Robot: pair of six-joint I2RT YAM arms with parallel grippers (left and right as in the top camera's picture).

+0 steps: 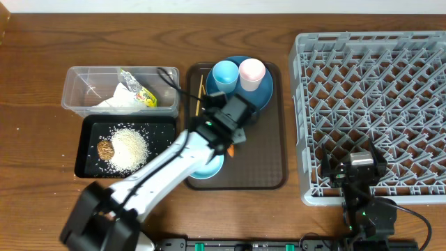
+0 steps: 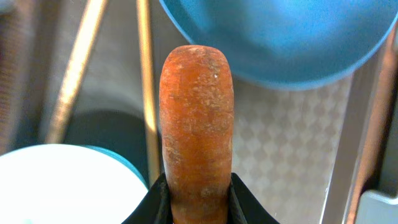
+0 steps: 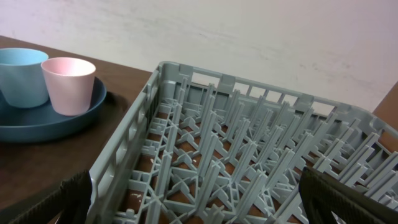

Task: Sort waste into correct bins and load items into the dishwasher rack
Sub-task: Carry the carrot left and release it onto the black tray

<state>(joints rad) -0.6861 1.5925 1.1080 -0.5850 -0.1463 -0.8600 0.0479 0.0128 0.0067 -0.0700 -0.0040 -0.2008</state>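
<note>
One small orange carrot [image 2: 196,124] is sitting clamped in the left gripper [image 2: 196,198] (overhead barely shows it), hanging over the dark brown serving tray [image 1: 261,153] between blue plate [image 1: 263,94] and bowl [image 1: 212,167]. The right gripper [image 1: 354,166] is gaping wide beside the dishwasher rack [image 1: 390,104].

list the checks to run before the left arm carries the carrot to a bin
1. Carrot clamped in the left claw: ok
2. Carrot lifted off the brown tray: cannot tell
3. Chopsticks, close beside the carrot, free of the grip: cannot tell
4. Black tray holding the rice has bare floor left: ok
5. Right claw open, over by the rack, away from that path: ok
</note>
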